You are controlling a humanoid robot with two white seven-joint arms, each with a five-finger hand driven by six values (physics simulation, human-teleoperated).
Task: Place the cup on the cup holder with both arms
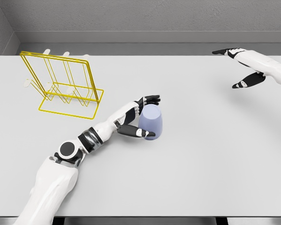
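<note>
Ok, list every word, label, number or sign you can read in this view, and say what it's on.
None: no readable text anywhere.
The cup is plain lavender, the yellow wire cup holder bears no label, and the table, the left hand and the right hand carry no markings.

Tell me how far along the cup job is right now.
Early stage. The left hand has reached the lavender cup, fingers around its side, cup on the table. The yellow wire cup holder holds nothing. The right hand hangs open, far right. Lifting and placing remain.
</note>
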